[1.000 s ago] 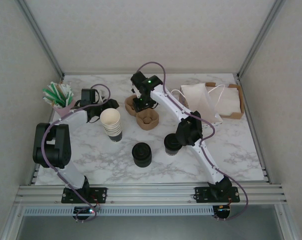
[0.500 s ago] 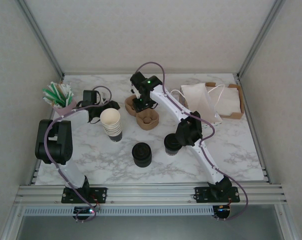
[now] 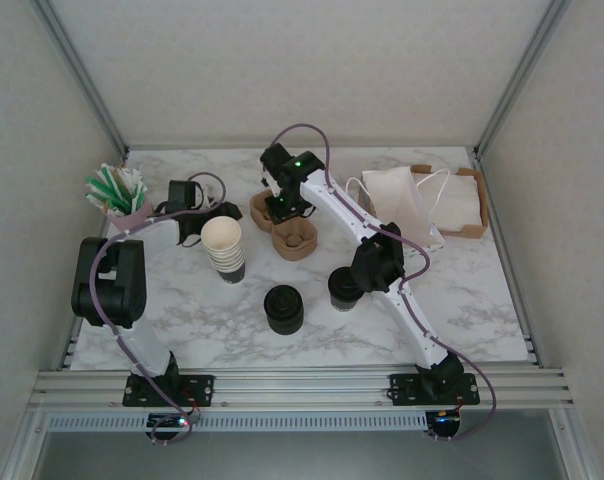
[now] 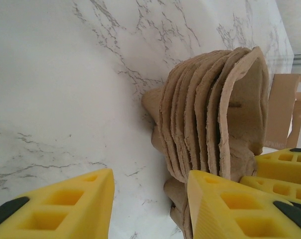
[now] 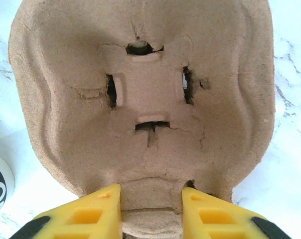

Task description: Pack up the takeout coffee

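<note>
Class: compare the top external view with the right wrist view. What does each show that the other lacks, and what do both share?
Top external adds the lidded takeout coffee, the black lid stack, the straws and the white bag. Right wrist adds close detail: cross-cut slits in one pulp carrier, its near edge between the yellow fingers. Both share the right gripper, that carrier and the marble table.

Takeout coffee (image 3: 342, 291), small dark paper cup, round black lid on, upright, 4 o'clock from marble table (image 3: 462, 290) centre
</note>
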`<state>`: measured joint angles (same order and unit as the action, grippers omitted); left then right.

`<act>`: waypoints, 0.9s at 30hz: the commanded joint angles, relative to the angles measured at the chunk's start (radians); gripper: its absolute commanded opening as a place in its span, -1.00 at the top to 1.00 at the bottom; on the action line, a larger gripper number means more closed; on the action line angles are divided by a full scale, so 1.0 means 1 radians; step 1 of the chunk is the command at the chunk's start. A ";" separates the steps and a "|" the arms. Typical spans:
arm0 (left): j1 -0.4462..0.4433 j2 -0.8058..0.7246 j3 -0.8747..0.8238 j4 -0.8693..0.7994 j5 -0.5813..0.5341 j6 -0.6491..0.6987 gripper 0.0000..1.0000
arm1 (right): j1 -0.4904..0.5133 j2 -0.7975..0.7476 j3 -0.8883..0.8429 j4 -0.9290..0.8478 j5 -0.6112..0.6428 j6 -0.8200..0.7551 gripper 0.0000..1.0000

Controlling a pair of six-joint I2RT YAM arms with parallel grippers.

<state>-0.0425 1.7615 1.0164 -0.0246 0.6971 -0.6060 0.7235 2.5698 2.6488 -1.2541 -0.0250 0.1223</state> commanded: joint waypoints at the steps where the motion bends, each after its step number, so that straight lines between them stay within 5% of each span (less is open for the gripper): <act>1: -0.011 0.018 0.031 0.016 0.019 0.005 0.14 | -0.002 -0.037 0.028 -0.031 -0.032 0.023 0.41; 20: -0.015 0.004 0.031 0.012 0.017 0.005 0.11 | -0.012 -0.100 -0.002 -0.025 -0.039 0.051 0.43; 27: -0.016 -0.016 0.037 0.032 0.037 -0.006 -0.16 | -0.018 -0.087 -0.032 -0.010 -0.044 0.052 0.43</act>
<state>-0.0463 1.7645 1.0252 -0.0181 0.7052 -0.6113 0.7136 2.5206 2.6316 -1.2671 -0.0544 0.1608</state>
